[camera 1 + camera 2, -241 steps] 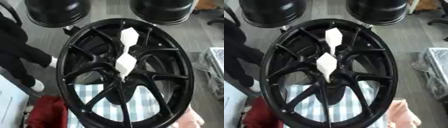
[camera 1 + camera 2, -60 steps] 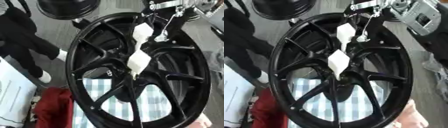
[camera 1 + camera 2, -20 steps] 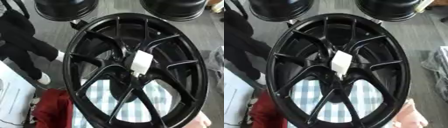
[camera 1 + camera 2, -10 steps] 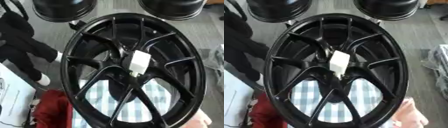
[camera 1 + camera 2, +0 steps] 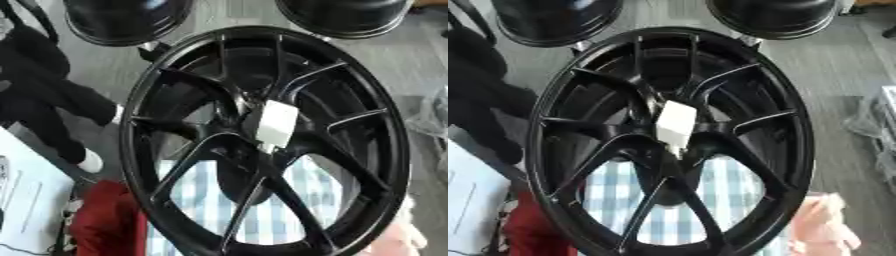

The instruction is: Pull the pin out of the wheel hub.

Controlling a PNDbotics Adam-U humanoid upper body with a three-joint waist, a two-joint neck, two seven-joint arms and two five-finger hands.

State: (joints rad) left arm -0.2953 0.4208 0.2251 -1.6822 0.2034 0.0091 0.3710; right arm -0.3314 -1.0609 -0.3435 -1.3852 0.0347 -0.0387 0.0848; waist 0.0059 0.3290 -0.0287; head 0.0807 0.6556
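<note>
**One white piece gone from the hub, no hand in sight**

Three seconds ago a silver-and-black hand reached in from the upper right toward two white blocks stacked over the hub; now that hand is gone from both views and only one white block remains. Against the picture of half a second ago almost nothing differs apart from a slight shift of the whole view, which reads as the head moving.

The black wheel [image 5: 262, 140] stands nearly face-on to the camera, its spokes running out from the hub [image 5: 671, 150] at the centre. The white piece [image 5: 277, 123] sits over the hub, tilted a little, its lower end tapering to a thin stub that points into the hub's middle. Whether this is the pin's handle or a tag tied to it cannot be told. Through the lower spoke gaps a blue-and-white checked cloth [image 5: 293, 200] shows behind the wheel. Two more dark wheels [image 5: 553, 17] lie at the top, and something red [image 5: 109, 220] sits at the lower left.

Neither hand shows in either view, so nothing can be said of their fingers.

Judged from this, the pull is partly done: one piece appears to be out and one is left seated. The next move calls for a hand to come back to the hub, pinch the white piece on its flat sides and draw it straight outward along the hub's axis, clear of the spokes.
</note>
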